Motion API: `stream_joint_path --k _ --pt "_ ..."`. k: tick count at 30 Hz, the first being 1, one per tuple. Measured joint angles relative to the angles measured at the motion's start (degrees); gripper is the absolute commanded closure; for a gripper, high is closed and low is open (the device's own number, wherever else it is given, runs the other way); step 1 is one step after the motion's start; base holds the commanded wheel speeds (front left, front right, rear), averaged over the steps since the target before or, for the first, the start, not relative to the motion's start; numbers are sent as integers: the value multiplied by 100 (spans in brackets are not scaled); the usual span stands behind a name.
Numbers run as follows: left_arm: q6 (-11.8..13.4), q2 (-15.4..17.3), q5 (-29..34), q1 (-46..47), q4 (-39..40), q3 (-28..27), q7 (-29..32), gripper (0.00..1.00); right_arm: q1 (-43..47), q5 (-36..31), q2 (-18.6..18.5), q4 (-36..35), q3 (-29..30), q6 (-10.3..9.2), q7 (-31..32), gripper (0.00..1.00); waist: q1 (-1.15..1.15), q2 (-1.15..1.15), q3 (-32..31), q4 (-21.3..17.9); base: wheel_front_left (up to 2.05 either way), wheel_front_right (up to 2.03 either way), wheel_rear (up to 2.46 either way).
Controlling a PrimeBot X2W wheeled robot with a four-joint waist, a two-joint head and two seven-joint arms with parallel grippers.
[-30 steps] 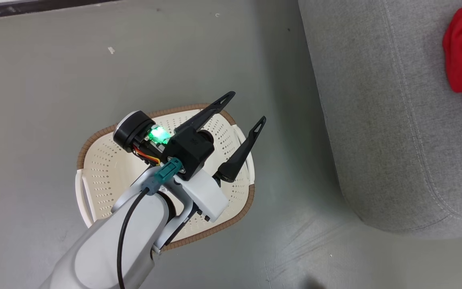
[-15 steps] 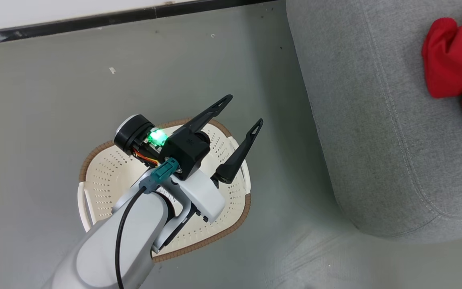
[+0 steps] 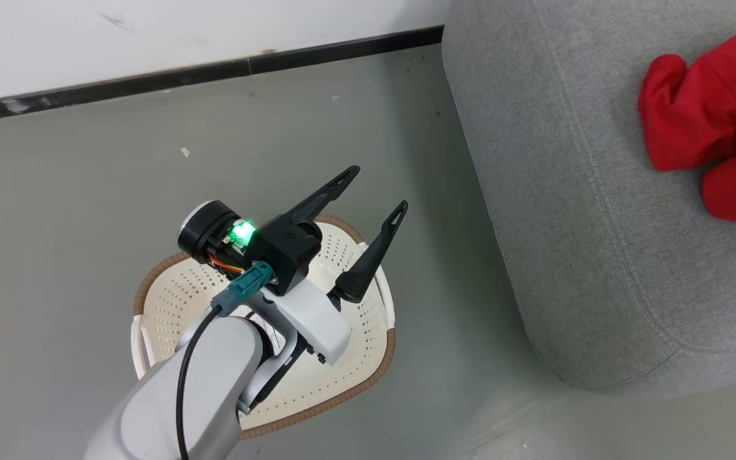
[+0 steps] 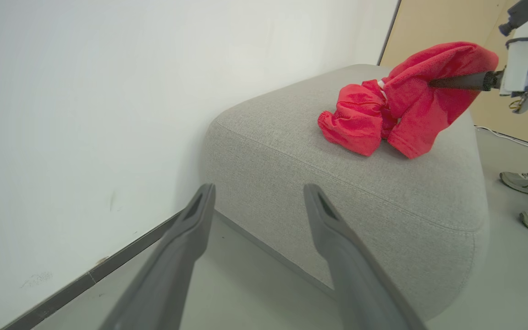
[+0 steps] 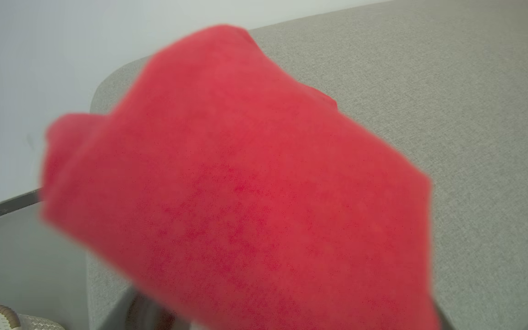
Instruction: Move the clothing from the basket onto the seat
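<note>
1. Bright red soft fabric clothing (image 4: 383, 105) bunched on the flat top of the large grey woven-fabric upholstered seat (image 4: 360, 192), well in from its rounded left end; lower folds and a cuffed sleeve resting on the grey cover; upper fold lifted into a peak.
2. Right gripper (image 4: 447, 83) reaching in at the height of that peak, from the side away from the wall; one dark finger pushed into the red fabric, cloth draped over it; second finger mostly hidden; the fingers stand wide apart; cannot tell whether any fabric is pinched.
3. From the right wrist: blurred red cloth close against the lens, hiding most of the fingers; grey seat top beyond and to the right.
4. Left gripper (image 3: 379, 187) in the air above the oval cream-white perforated plastic basket (image 3: 173, 300) with brown woven-look rim; both long dark fingers spread wide, nothing between them, touching nothing; green light (image 3: 240, 233) glowing on the wrist.
5. Basket standing on the grey floor (image 3: 87, 191), near the robot and left of the seat, apart from it; perforated bottom in plain sight around the pale forearm (image 3: 176, 396).
6. Far side: white wall (image 3: 151, 38) with a dark skirting strip (image 3: 214, 70) along the floor; small pale speck (image 3: 184, 152) on the floor between wall and basket.
7. Past the seat, away from the wall: a person's two grey sports shoes (image 4: 523, 183) on the floor; tan panel (image 4: 429, 23) behind.
</note>
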State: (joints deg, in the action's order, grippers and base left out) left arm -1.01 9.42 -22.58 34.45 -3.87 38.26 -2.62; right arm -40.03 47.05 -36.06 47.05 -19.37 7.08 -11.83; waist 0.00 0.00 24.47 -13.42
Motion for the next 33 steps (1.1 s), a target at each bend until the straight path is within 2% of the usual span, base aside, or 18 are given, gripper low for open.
stream_joint_path --k 6,27,33 --pt "0 -2 -56 -108 -46 -24 -48 0 138 190 -187 -62 -179 0 169 0 0 0 -185 -22 0 0 0" --pt "1 -25 -260 -400 -115 -66 -194 0 475 1080 -833 -147 -569 0 1526 0 0 0 -698 -22 0 0 0" --pt "1 -23 -291 -463 -122 -75 -232 0 535 1184 -1144 -130 -602 0 1782 0 0 0 -806 -4 0 0 0"
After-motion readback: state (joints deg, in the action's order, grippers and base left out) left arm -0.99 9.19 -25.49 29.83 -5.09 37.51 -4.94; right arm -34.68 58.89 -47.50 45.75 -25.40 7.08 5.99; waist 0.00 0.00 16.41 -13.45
